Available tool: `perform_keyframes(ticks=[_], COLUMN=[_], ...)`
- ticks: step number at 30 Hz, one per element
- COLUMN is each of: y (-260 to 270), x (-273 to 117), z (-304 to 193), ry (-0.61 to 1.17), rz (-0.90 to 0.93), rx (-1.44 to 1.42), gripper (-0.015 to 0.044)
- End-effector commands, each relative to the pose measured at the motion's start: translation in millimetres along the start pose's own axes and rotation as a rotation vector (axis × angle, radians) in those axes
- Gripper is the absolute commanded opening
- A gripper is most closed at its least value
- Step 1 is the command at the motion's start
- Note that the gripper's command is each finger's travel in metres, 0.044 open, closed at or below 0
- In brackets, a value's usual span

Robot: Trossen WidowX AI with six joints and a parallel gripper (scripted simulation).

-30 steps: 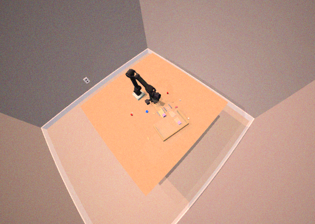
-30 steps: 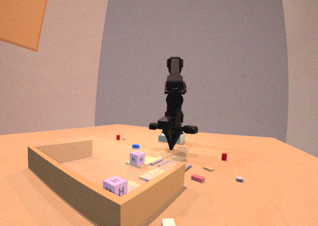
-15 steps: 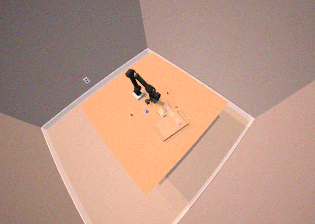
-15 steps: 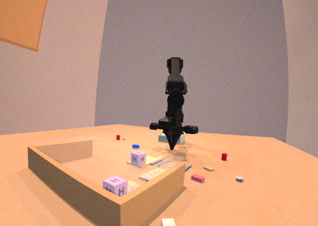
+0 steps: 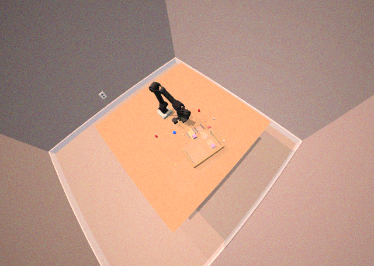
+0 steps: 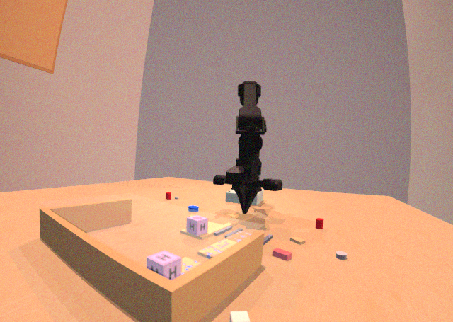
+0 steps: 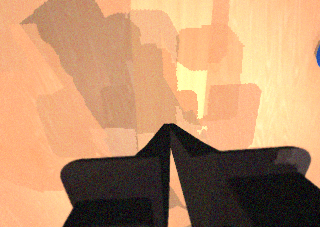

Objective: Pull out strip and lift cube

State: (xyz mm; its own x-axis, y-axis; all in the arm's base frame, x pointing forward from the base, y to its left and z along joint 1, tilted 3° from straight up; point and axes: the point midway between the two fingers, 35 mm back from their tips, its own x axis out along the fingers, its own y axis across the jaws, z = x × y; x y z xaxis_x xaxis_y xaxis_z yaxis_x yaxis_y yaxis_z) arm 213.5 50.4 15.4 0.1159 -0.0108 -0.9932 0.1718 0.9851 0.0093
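Note:
My gripper [image 6: 244, 212] [image 7: 168, 128] is shut and empty, tips down above the table on the arm-base side of the strips. A lilac cube marked H [image 5: 194, 135] [image 6: 197, 225] sits on the end of a pale yellow strip [image 5: 190, 132] outside the wooden frame. A second lilac H cube [image 5: 213, 145] [image 6: 163, 264] is inside the frame's corner, beside a patterned strip piece [image 6: 189, 264]. Another patterned piece [image 6: 219, 247] lies apart from it, with a gap between them. No strip or cube shows in the wrist view.
The wooden frame [image 5: 209, 156] [image 6: 91, 260] has upright walls. Grey bars [image 6: 223, 229] [image 6: 267, 239] lie near the strips. Around are a blue disc [image 5: 174, 132] [image 6: 192, 208] [image 7: 318, 55], red cylinders [image 6: 319, 223] [image 6: 168, 195], a pinkish-red block [image 5: 209, 127] [image 6: 282, 253] and a grey disc [image 6: 340, 255].

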Motion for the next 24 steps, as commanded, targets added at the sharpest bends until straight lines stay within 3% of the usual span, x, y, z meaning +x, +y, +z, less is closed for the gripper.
perform_keyframes(ticks=[1,4,8,13,24], y=[0,1,1,-2,-6], x=[-9,-40,-42,-41,-45], z=[1,3,3,28,69], ry=[0.009,0.035,0.037,0.034,0.030], rz=[-0.002,-0.007,-0.008,-0.011,-0.011], rx=[0.000,0.001,0.001,0.140,0.143], gripper=[0.0000,0.0000,0.0000,0.0131,0.0420])
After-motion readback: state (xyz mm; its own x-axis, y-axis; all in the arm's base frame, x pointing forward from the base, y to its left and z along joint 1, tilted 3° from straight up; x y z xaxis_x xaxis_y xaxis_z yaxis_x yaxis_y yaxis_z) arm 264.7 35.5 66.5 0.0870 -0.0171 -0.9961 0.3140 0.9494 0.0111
